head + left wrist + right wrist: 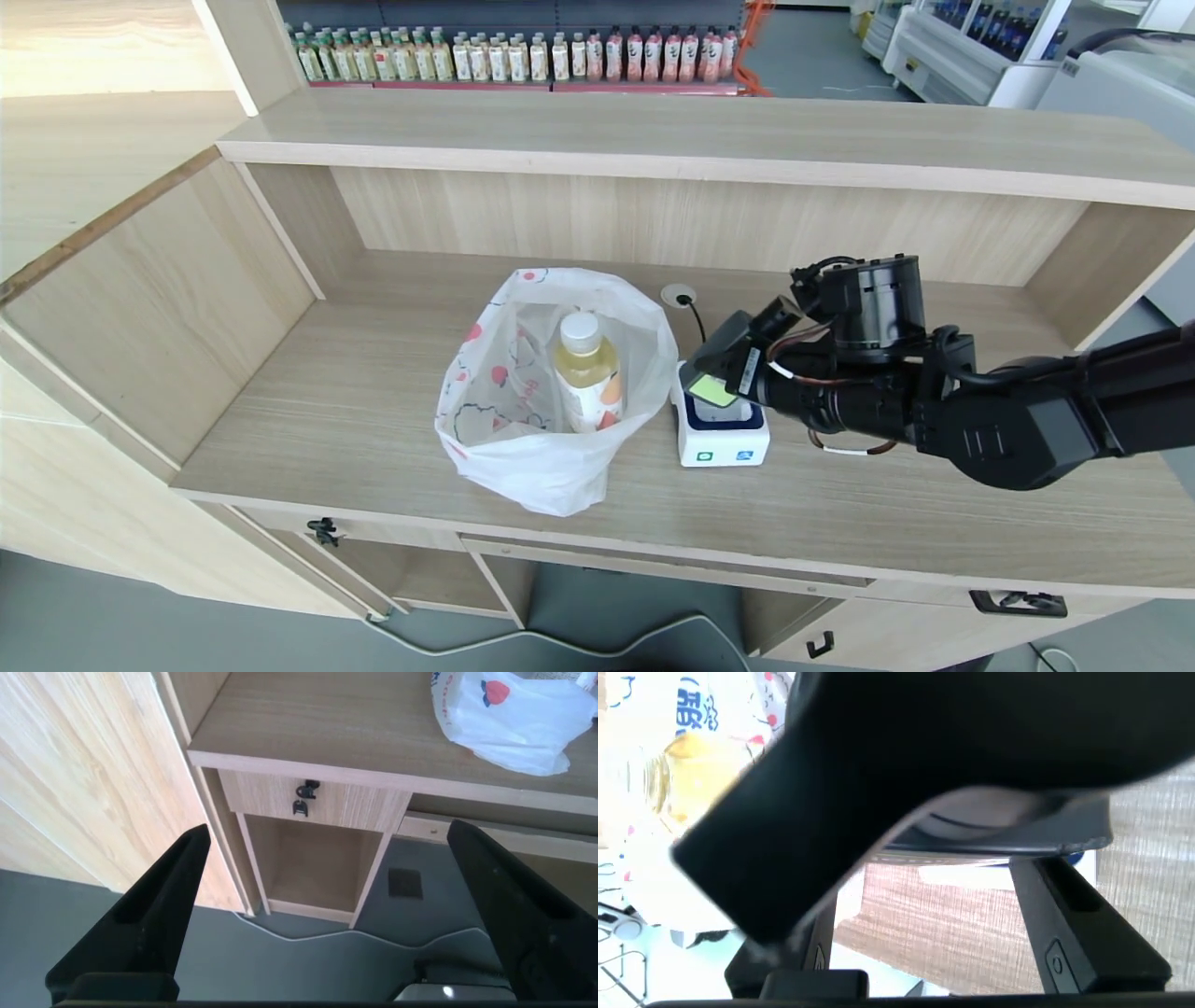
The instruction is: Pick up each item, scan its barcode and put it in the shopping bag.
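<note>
My right gripper (724, 369) clamps a packet (712, 389) over the scanner (724, 443), my left gripper (329, 835) gapes — that wide grip might drop it short of the bag (523, 439).

A light wood-grain counter (373, 411) with a raised back ledge (653, 140) and tall side panels stands on a smooth grey floor (812, 56). Its front has a drawer with a small black lock (305, 798) above an open cubby (313, 863). Beyond the ledge, a long shelf row of pastel-labelled drink bottles (523, 58) runs across the back. White glass-fronted chiller cabinets (971, 47) stand at the far right, all in bright, even light.
</note>
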Controlling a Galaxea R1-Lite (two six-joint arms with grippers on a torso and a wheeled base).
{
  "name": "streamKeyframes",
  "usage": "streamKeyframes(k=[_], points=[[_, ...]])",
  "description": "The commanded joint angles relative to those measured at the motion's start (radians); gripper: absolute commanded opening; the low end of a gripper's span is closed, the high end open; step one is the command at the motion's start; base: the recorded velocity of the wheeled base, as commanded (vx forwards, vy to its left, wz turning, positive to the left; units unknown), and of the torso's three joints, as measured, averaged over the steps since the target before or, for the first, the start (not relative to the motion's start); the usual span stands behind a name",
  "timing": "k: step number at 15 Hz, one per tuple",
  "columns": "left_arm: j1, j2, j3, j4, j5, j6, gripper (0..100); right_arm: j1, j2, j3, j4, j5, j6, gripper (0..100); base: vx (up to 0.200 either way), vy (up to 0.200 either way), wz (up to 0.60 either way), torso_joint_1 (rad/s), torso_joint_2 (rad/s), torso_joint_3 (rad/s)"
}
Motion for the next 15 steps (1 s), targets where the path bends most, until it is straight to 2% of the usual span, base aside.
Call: streamKeyframes(k=[1, 3, 8, 15], points=[[0.001, 0.0, 0.0, -0.001, 0.0, 0.0, 100, 0.001, 0.0, 0.002, -0.001, 0.0, 0.002, 0, 0.0, 0.0, 0.0, 0.0, 0.0, 0.0], [0.001, 0.0, 0.0, -0.001, 0.0, 0.0, 100, -0.002, 0.0, 0.005, 0.001, 0.0, 0.025, 0, 0.0, 0.0, 0.0, 0.0, 0.0, 0.0], [0.001, 0.0, 0.0, -0.001, 0.0, 0.0, 100, 0.01, -0.019, 0.014, 0.044, -0.005, 0.187, 0, 0.0, 0.0, 0.0, 0.0, 0.0, 0.0], [0.001, 0.0, 0.0, -0.001, 0.0, -0.002, 100, 0.024, -0.088, 0.1, 0.044, -0.008, 0.227, 0, 0.0, 0.0, 0.0, 0.0, 0.0, 0.0]])
